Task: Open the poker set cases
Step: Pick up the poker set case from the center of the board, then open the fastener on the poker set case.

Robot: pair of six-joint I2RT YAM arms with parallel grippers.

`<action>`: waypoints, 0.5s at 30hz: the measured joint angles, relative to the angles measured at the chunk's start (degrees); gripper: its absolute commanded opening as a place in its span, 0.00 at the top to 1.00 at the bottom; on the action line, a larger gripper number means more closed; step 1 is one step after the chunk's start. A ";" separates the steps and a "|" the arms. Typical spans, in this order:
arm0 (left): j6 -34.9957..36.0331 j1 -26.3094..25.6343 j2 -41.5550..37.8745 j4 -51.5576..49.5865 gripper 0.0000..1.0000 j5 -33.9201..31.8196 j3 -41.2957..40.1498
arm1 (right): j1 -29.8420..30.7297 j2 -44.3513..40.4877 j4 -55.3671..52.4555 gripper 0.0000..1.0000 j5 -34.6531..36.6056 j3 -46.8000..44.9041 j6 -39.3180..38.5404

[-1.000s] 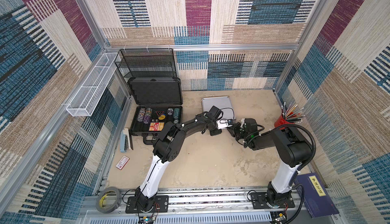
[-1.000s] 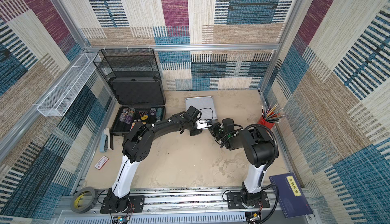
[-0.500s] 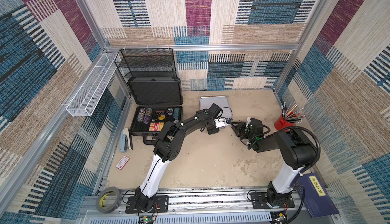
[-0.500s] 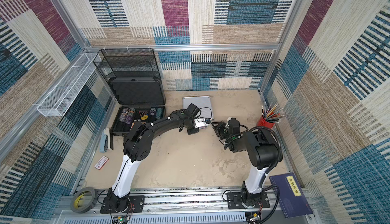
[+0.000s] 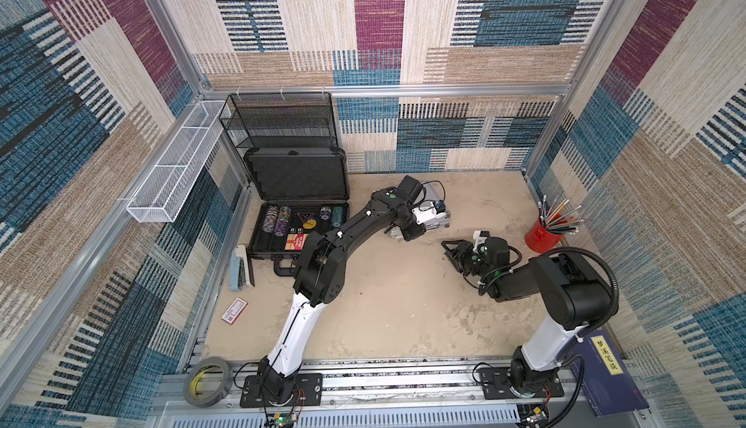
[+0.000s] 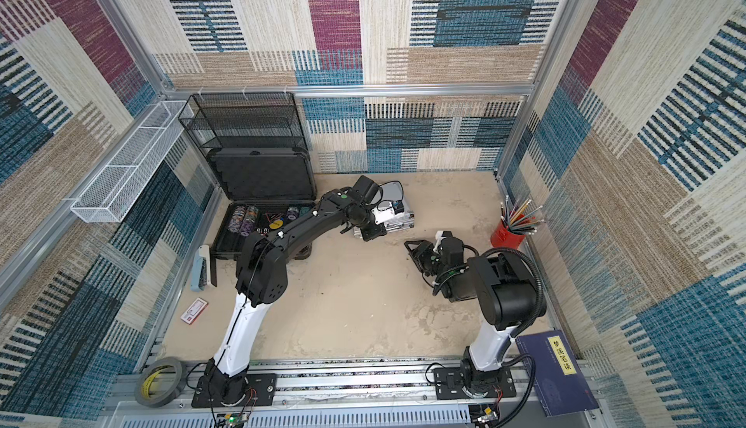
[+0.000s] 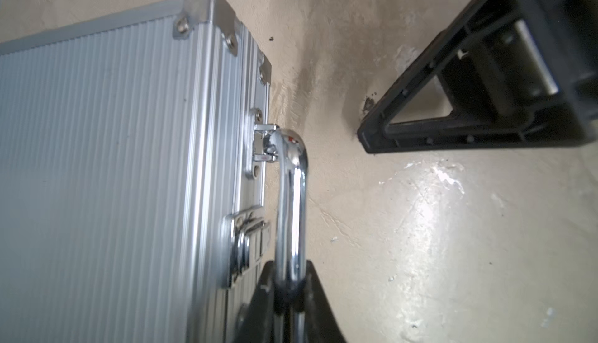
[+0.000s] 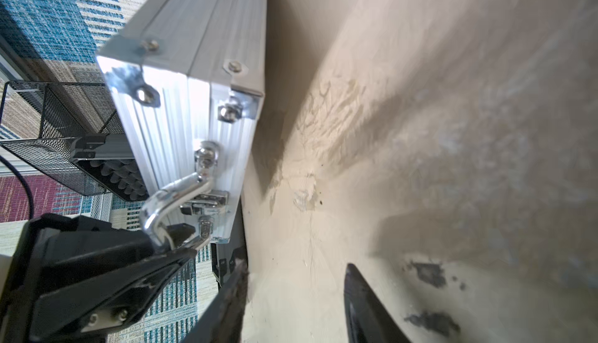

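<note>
The large dark case [image 5: 296, 176] [image 6: 262, 173] stands open at the back left, lid upright, with chips in its tray. The ribbed silver case [image 5: 439, 222] [image 6: 399, 220] [image 7: 97, 163] [image 8: 181, 99] is shut and tipped up, mostly hidden under my left arm in both top views. My left gripper [image 5: 407, 232] [image 6: 369, 233] [image 7: 289, 289] is shut on its chrome handle [image 7: 291, 196] [image 8: 174, 192]. My right gripper [image 5: 450, 246] [image 6: 411, 246] [image 8: 296, 265] stands open and empty, low over the table, a short way right of the silver case.
A black wire-mesh rack [image 5: 282, 123] stands behind the large case, beside a white wire basket [image 5: 173, 167] on the left wall. A red pencil cup [image 5: 543, 236] is at the right. A stapler [image 5: 238, 266], card [image 5: 234, 311] and tape roll [image 5: 206, 381] lie at the front left.
My right gripper has drawn back to the right, away from the silver case, and opened. My left gripper stays shut on the handle.
</note>
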 measured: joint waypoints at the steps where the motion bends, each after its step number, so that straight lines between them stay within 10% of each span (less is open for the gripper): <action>1: -0.79 0.02 0.13 -0.42 1.00 0.76 0.59 | 0.00 -0.07 0.44 0.41 -0.28 -0.26 0.15; 15: -7.54 0.44 1.36 -3.34 1.00 9.40 6.12 | 1.73 0.17 12.44 0.32 -2.47 -1.03 8.74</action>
